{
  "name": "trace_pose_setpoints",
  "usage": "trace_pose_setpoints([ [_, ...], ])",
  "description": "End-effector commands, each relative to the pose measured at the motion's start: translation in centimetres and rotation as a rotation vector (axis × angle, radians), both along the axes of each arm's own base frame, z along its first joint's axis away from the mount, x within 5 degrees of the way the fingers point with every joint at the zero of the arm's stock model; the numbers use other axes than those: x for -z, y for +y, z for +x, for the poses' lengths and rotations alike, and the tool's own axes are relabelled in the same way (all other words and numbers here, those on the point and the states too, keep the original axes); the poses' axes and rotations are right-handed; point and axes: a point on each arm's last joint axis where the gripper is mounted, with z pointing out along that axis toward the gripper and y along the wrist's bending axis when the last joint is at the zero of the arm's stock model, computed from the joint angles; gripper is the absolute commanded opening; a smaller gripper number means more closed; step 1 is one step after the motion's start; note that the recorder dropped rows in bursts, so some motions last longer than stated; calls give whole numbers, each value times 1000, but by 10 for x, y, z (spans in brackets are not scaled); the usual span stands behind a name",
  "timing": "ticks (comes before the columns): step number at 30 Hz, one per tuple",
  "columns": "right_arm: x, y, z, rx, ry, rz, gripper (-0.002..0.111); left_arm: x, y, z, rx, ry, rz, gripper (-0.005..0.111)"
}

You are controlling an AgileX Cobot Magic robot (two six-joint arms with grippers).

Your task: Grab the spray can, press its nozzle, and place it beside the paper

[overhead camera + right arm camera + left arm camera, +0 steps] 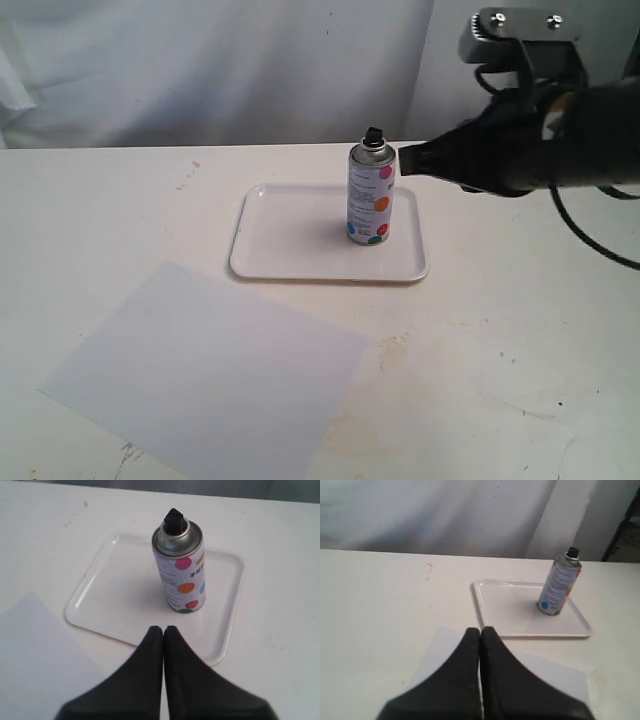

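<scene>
The paper lies flat toward the table's near left corner. The left gripper points toward it, pressed closed and empty. Farther back, toward the far edge, the spray can stands upright on a white tray. The right gripper, also closed and empty, points at the can's shoulder, below the nozzle. The can is likely light, rigid, smooth and easily tipped, so grip it mid-label.
</scene>
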Motion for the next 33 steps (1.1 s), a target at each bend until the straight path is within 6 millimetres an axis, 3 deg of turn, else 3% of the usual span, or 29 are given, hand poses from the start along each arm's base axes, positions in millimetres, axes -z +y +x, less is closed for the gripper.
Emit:
trace_pose_setpoints([
  [1,-17,-21,-34,13,-153,130,0,-11,9,5,-114,-123,-22,0],
  [6,-45,-33,-68,-50,-299,163,0,-15,14,6,-159,-190,34,0],
  [12,-64,-26,-104,-192,-376,193,0,-10,26,6,-263,-140,125,0],
  [16,-72,-29,-115,-222,-412,205,0,-10,30,2,-316,-133,107,0],
  [20,-86,-41,-123,-229,-531,188,0,-20,29,-20,-324,-274,94,0],
  [23,-98,-61,-128,-164,-622,182,0,-23,30,-36,-335,-354,113,0],
  [28,-109,-96,-127,30,-695,140,0,-22,30,-37,-336,-352,111,0],
  [33,-115,-126,-148,167,-735,51,0,-22,30,-37,-335,-351,108,0],
])
